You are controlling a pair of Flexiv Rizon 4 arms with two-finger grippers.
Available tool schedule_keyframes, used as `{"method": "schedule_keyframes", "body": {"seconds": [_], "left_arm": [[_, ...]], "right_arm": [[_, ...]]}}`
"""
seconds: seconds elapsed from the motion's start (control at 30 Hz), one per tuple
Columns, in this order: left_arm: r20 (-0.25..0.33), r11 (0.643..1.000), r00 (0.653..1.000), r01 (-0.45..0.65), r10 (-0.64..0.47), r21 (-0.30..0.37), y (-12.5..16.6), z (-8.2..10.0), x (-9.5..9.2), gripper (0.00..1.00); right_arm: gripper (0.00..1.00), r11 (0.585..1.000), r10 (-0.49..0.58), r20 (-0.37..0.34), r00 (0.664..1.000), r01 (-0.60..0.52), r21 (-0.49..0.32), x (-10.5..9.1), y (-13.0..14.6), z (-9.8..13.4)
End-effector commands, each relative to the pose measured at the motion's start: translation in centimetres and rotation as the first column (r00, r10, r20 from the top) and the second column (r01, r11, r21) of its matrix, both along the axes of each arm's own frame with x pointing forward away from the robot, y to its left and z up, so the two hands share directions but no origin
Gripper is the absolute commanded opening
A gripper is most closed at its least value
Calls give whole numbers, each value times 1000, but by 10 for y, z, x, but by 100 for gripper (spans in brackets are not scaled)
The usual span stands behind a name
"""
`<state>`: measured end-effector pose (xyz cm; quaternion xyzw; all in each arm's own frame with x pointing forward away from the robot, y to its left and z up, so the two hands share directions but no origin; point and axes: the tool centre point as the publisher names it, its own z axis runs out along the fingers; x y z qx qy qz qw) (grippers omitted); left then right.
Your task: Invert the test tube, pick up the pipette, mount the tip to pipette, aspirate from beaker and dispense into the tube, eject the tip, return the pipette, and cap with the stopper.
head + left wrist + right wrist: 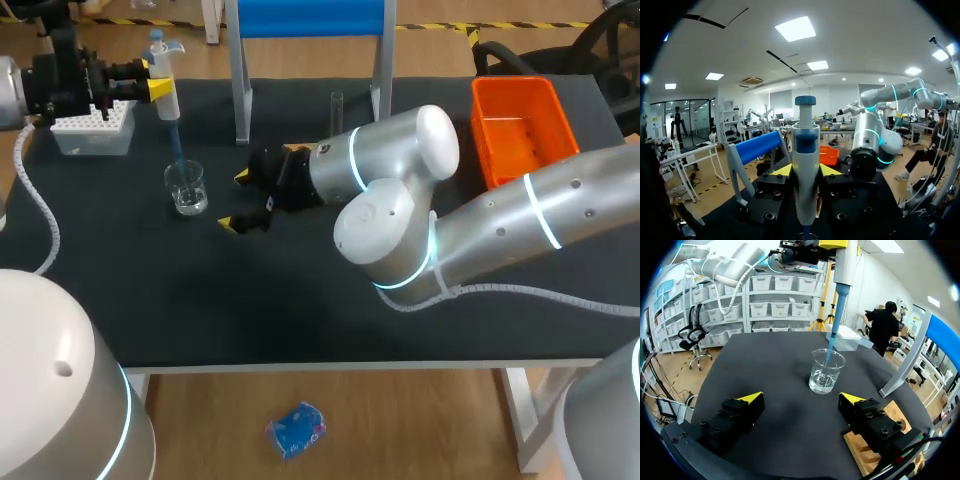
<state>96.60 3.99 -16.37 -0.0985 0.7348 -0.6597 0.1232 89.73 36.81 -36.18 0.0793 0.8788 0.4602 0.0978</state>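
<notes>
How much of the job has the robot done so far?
Done: the pipette is picked up and wears its blue tip. Now: the left gripper holds it with the tip dipped into the beaker, and the right gripper sits open nearby. Left: squirting into the test tube standing at the back, ejecting the tip, returning the pipette, capping.

You have the pipette (pixel 805 175) standing upright in your left gripper (pixel 806 172), a yellow-tipped finger (pixel 781 171) pressed to each side of its white body; its blue plunger knob is on top. Beyond it on the dark table (pixel 890 210) stand the blue-topped frame (pixel 757 147) and the orange bin (pixel 828 156); your right arm (pixel 870 145) rises beside the bin.
</notes>
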Motion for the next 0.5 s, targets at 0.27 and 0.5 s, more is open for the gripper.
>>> {"method": "schedule_keyframes", "body": {"seconds": [0.27,0.5], "left_arm": [[-14,1000,1000,-9,8,-15,0,-13,0,0],[-18,1000,1000,-17,16,-25,-1,-21,-1,0]], "right_arm": [[100,1000,-1,2,1000,1,4,0,1,-2],[100,1000,-1,2,1000,1,4,0,1,-2]]}}
